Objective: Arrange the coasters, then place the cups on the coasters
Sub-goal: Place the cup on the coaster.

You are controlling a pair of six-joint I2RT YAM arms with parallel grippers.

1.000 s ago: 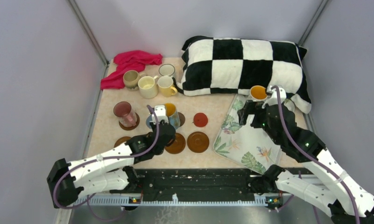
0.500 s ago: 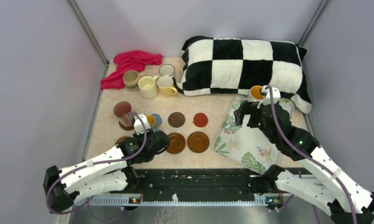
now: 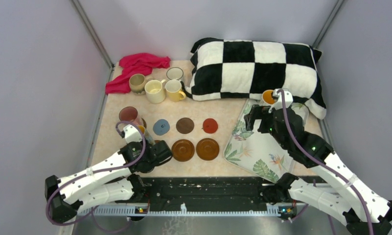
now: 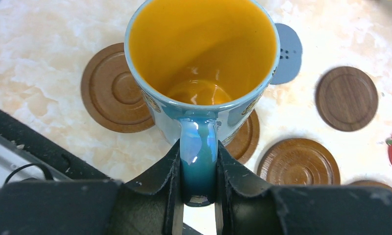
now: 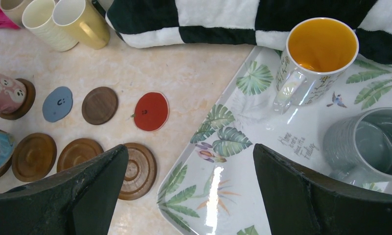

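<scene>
Blue outside and orange within, the mug (image 4: pixel 203 49) is pinched by its handle (image 4: pixel 198 152) in the left claw (image 4: pixel 198 161), whose jaws stand nearly closed on either side of that handle; it sits at the near-left corner of the desk, above the front row of brown coasters, one (image 4: pixel 113 90) showing clear to its left and another (image 4: pixel 245 139) half hidden behind its base; whether the base touches a coaster I cannot tell. The step in hand looks like setting this cup down; the next move calls for centring the base over one disc, lowering until it rests flat, then letting the handle go without tipping it.

The mug stands upright, long axis vertical, mouth to the ceiling; its handle points back at the claw, toward the near edge.

The right claw (image 5: pixel 191 164) is spread wide with nothing in it, hovering over the leaf-print tray (image 5: pixel 218 196) at the right edge, where a white mug (image 5: pixel 316 58) and a grey mug (image 5: pixel 367 144) wait. The blue-grey coaster (image 3: pixel 161 127), dark coaster (image 3: pixel 185 125) and red coaster (image 3: pixel 210 125) lie bare; the pink tumbler (image 3: pixel 129 115) stands on its own disc.
</scene>
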